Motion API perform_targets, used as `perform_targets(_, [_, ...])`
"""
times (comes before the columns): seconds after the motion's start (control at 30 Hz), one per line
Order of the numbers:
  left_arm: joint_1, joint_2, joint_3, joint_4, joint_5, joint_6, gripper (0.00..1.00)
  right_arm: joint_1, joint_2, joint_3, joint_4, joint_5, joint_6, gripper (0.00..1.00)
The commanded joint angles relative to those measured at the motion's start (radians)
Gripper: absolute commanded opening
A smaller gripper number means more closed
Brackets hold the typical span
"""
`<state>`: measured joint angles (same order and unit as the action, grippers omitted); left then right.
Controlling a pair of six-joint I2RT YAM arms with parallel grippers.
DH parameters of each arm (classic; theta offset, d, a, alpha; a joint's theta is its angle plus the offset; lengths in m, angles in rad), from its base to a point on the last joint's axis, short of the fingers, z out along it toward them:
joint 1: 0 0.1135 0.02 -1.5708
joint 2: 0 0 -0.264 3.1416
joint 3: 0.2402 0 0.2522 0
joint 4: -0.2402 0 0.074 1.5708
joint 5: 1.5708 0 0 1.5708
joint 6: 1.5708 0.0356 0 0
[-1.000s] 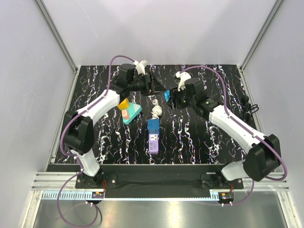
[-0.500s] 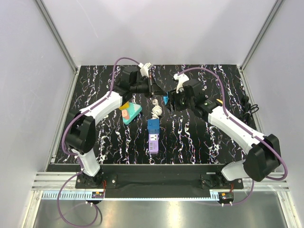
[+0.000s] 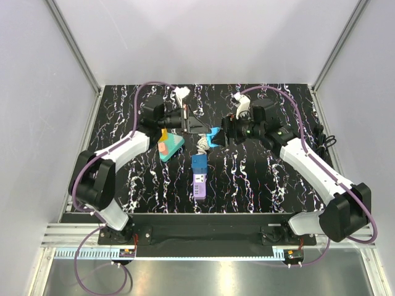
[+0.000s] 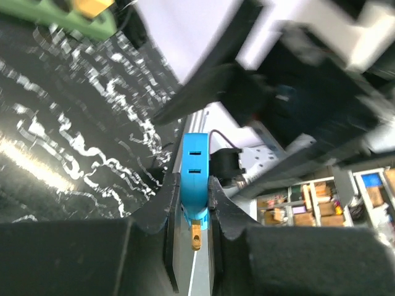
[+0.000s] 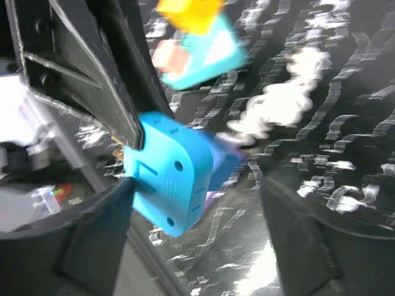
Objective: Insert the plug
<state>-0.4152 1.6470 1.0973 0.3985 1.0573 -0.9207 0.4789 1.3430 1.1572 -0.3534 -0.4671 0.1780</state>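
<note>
We are now pinching the blue plug (image 4: pixel 195 166) in the left end effector (image 3: pixel 203 129), which has just closed on it, while the right end effector (image 3: pixel 224 136) is spreading wide: the handover looks done. The plug is hanging above the bench (image 3: pixel 259 182); the socket block (image 3: pixel 199 176) is waiting at six o'clock, white cord (image 3: pixel 202 143) between, open room around.

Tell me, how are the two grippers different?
The left gripper is shut on the plug; the right gripper is open wide. The left gripper reaches in from the left side, the right gripper from the right side. Both meet at the plug.
</note>
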Motion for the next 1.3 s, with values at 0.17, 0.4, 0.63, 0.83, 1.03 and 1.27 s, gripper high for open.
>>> perform_targets(0.17, [0.003,-0.111,-0.023,0.238,0.095,-0.066,0.00,-0.008,-0.011,0.004,0.168,-0.352,0.119,0.64])
perform_targets(0.4, [0.004,-0.101,-0.060,0.422,0.090,-0.186,0.00,-0.008,-0.028,-0.051,0.387,-0.419,0.288,0.56])
perform_targets(0.63, [0.006,-0.085,-0.074,0.579,0.084,-0.273,0.00,-0.008,-0.039,-0.068,0.439,-0.413,0.353,0.39])
perform_targets(0.83, [0.007,-0.082,-0.080,0.574,0.076,-0.257,0.00,-0.013,-0.056,-0.077,0.456,-0.409,0.379,0.50])
perform_targets(1.03, [0.007,-0.085,-0.080,0.559,0.076,-0.247,0.00,-0.025,-0.071,-0.091,0.459,-0.410,0.383,0.42])
perform_targets(1.27, [0.007,-0.085,-0.077,0.543,0.072,-0.231,0.00,-0.036,-0.079,-0.111,0.462,-0.415,0.374,0.32])
